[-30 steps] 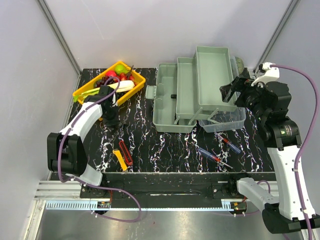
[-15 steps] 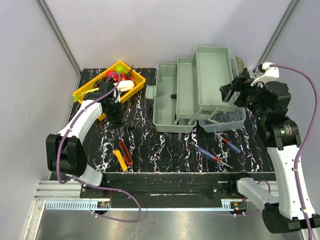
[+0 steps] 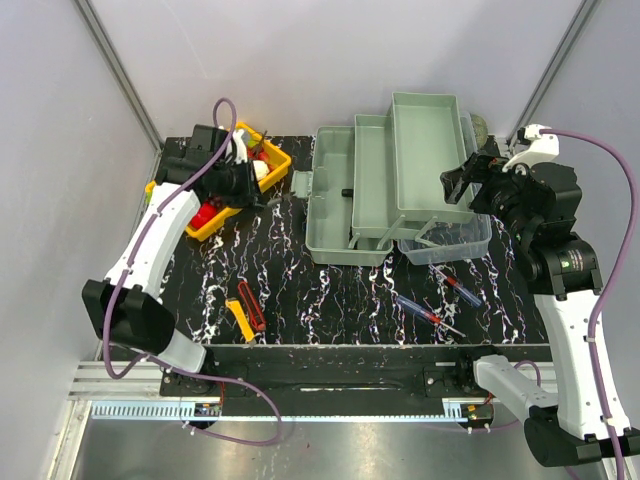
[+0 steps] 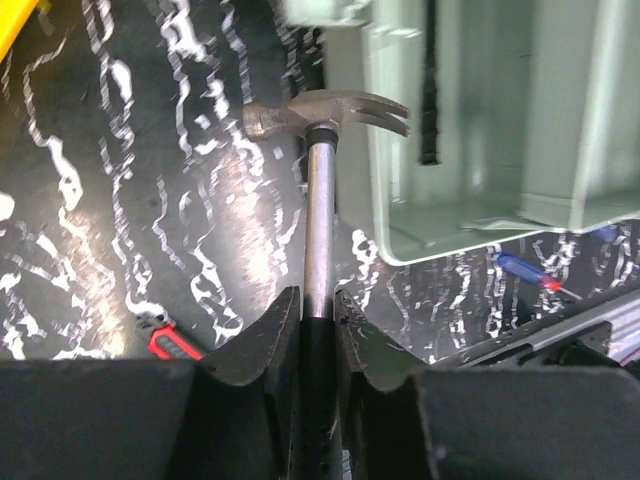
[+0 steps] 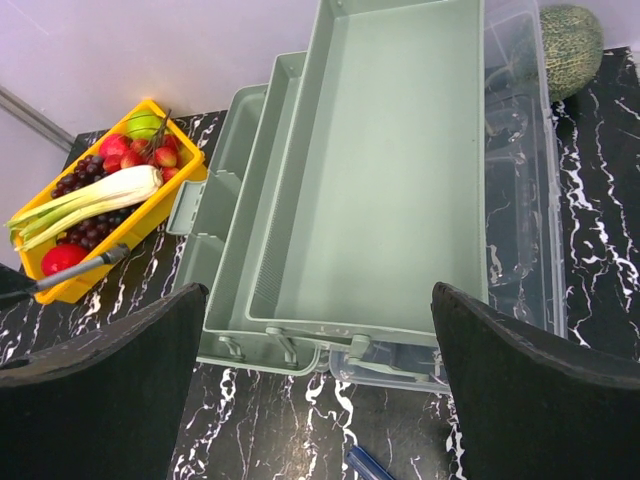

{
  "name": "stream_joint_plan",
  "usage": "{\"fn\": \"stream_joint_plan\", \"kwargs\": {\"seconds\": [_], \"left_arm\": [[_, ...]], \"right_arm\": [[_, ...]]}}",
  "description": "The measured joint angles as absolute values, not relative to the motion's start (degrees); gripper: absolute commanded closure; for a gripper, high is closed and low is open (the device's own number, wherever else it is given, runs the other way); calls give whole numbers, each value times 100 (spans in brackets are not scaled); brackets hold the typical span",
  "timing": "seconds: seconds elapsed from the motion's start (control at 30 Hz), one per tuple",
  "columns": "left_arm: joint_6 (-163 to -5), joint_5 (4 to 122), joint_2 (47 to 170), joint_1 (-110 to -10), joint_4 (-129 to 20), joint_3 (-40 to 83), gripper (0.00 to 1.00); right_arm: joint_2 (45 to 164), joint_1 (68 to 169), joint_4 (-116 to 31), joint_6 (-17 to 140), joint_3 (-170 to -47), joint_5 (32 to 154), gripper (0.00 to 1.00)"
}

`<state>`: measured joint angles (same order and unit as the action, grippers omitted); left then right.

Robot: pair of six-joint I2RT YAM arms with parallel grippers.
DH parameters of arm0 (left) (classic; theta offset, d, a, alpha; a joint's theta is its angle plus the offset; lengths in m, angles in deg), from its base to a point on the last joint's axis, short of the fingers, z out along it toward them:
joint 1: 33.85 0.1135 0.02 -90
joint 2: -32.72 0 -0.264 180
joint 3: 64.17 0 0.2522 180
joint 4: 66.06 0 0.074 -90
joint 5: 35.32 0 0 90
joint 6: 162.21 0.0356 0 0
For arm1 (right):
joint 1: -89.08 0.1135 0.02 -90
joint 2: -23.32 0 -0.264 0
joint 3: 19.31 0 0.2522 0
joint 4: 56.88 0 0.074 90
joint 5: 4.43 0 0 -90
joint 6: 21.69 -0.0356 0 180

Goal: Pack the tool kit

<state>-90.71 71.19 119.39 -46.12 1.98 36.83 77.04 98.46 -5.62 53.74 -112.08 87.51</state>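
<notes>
The pale grey-green toolbox [image 3: 385, 180] stands open at the back, its trays folded out and its clear lid [image 3: 450, 240] lying to the right; it also shows in the right wrist view [image 5: 380, 190]. My left gripper [image 3: 262, 192] is shut on the dark handle of a steel claw hammer [image 4: 325, 112] and holds it in the air, head toward the toolbox's left end [image 4: 470, 150]. My right gripper [image 3: 455, 185] is open and empty above the toolbox's right side. Two red-and-blue screwdrivers [image 3: 430, 315] lie in front of the lid. Yellow and red cutters [image 3: 245, 308] lie front left.
A yellow tray [image 3: 215, 220] of fruit and vegetables stands at the back left, partly under my left arm; it also shows in the right wrist view [image 5: 100, 190]. A melon [image 3: 478, 128] lies at the back right. Walls close the back and both sides.
My left gripper has risen from the table beside the yellow tray with the hammer in it and swung back and right toward the toolbox. The right arm has not moved.
</notes>
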Motion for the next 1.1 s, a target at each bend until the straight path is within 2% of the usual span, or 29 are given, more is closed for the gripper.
{"fn": "stream_joint_plan", "kwargs": {"seconds": [0.3, 0.47, 0.73, 1.1], "left_arm": [[-9375, 7401, 12601, -5215, -230, 5366, 100], [-9762, 7303, 13314, -5331, -877, 5622, 100], [-10129, 6570, 14756, -5735, -1436, 6491, 100], [-10381, 5255, 15476, -6164, -2097, 6699, 100]], "right_arm": [[7704, 9846, -568, 5405, -11208, 8604, 1], [7706, 9846, -568, 5426, -11208, 8598, 1], [7743, 9846, -555, 5549, -11262, 8486, 1], [7863, 9846, -551, 5656, -11328, 8451, 1]]}}
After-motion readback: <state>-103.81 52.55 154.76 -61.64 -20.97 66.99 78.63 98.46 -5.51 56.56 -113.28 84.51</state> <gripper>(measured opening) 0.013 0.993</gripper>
